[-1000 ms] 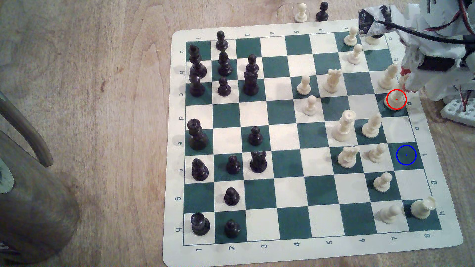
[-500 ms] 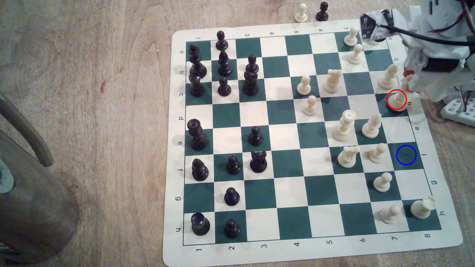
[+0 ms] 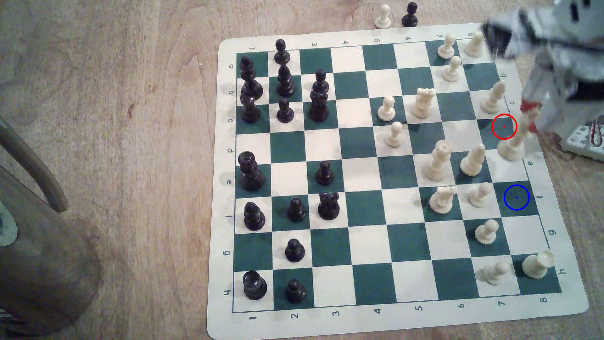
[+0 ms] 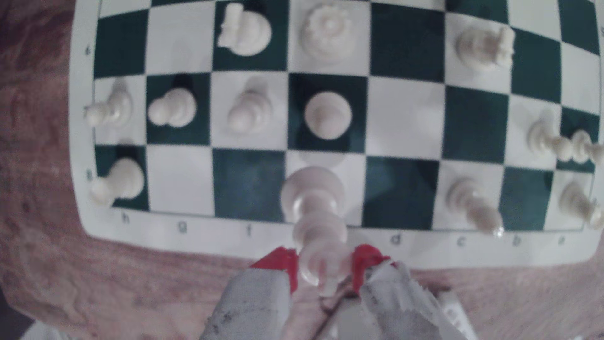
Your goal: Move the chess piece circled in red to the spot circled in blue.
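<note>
My pincer [image 4: 325, 266] grasps the crown of the cream chess piece [image 3: 511, 148], apparently lifted, hanging base-down over the white square beside the red ring; the blue-ringed spot [image 3: 516, 197] lies one square beyond.

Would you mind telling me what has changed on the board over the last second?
The pincer, shut on the white king, has carried it out of the red-ringed square toward the blue-ringed square, now tilted over the white square between them. The other pieces kept their places.
</note>
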`<state>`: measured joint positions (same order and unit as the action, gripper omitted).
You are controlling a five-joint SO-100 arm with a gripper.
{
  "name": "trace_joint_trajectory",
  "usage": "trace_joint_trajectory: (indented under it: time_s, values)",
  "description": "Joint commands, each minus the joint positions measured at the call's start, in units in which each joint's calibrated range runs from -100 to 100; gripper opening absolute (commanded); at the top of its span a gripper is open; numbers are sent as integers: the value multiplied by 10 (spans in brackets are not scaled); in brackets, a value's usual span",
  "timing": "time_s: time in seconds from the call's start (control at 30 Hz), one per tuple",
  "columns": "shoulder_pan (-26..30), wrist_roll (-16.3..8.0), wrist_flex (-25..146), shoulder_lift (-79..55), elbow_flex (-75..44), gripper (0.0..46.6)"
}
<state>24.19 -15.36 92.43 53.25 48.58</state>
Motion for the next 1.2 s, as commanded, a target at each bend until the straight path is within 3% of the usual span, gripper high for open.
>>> trace_joint_trajectory:
  time_s: [0.0, 0.6, 1.17]
  values:
    - [48, -15, -44, -60, -42, 2]
    - [110, -43, -104, -129, -27, 2]
    - [111, -44, -116, -152, 0, 2]
